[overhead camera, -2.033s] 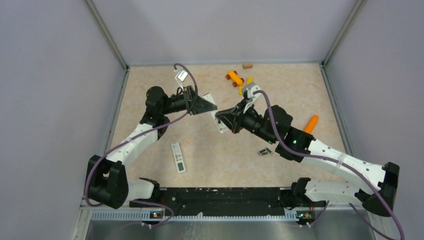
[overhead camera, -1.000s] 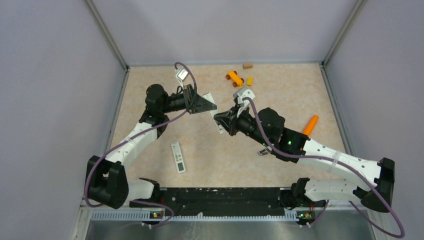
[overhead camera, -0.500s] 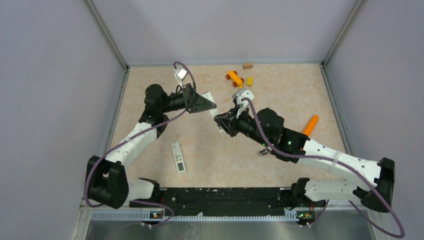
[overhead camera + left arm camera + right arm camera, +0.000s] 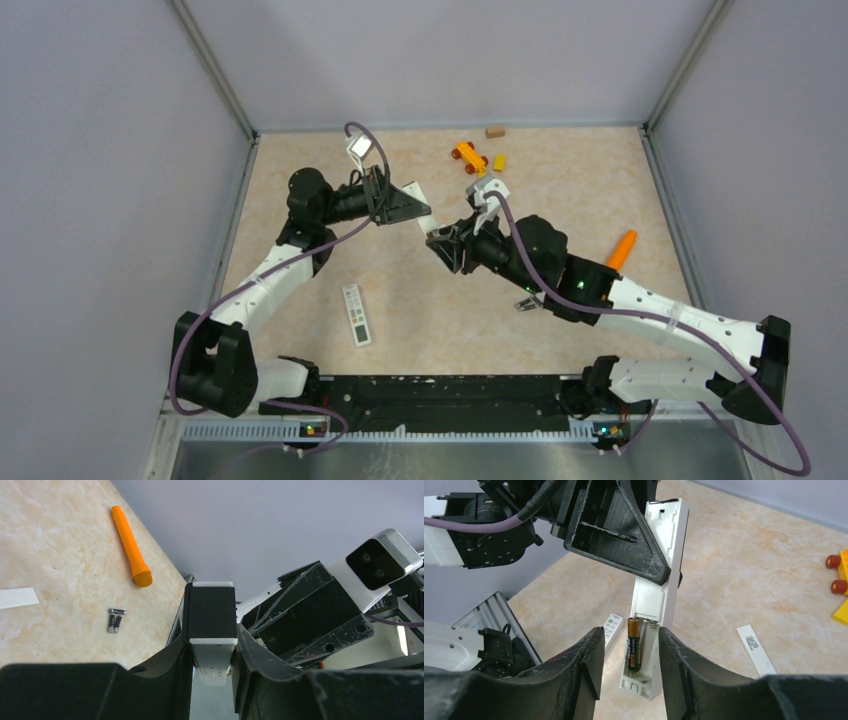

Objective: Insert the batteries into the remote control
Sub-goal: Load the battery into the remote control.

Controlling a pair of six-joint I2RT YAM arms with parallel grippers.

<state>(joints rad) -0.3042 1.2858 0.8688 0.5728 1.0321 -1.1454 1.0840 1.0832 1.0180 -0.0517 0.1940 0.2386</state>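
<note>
The remote control point(image 4: 659, 575) hangs above the tabletop point(image 4: 744, 570), clamped mid-body in the left tool point(image 4: 212, 652). Its long axis slants down toward the right tool point(image 4: 630, 632), whose jaws stand apart, flanking the open compartment point(image 4: 650, 647) — one battery point(image 4: 634, 645) inside. Three batteries point(image 4: 114, 620) lie on the tabletop.

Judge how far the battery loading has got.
Done: the back cover is off and lies on the table; one battery sits in the remote control's open bay. In hand: the left gripper holds the remote aloft while the right gripper stands open around its bay end. Left: the slot beside that cell looks empty; loose batteries lie on the table; cover to refit.
</note>
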